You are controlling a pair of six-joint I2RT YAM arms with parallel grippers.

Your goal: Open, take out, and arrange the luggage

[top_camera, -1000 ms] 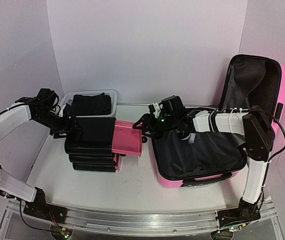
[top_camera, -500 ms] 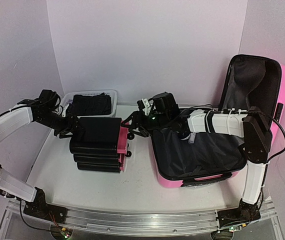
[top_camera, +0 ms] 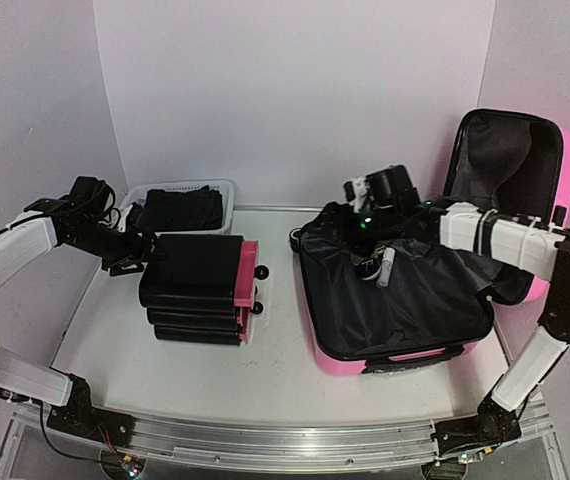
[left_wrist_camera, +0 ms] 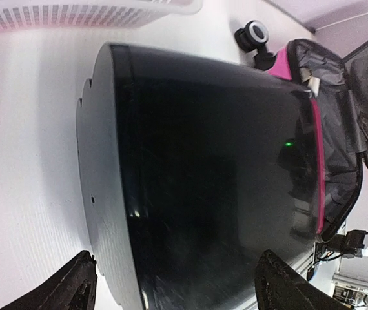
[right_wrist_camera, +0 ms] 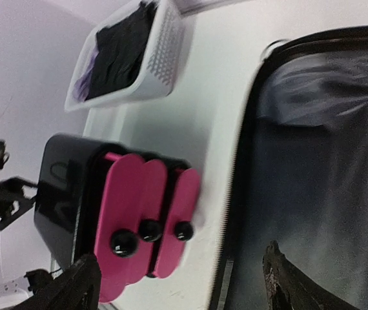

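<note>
- The left tool (top_camera: 130, 256) is released, its fingers spread at the left end of the stack of drawers, probably to square it.
- The stack lies along the surface (top_camera: 275, 365), pink knobbed fronts facing right.
- The right tool (right_wrist_camera: 179, 258) is released and empty over the luggage (top_camera: 395, 300).
- The luggage is at the right: base flat, long axis near-to-far, wheels far, lid propped upright for access.
</note>
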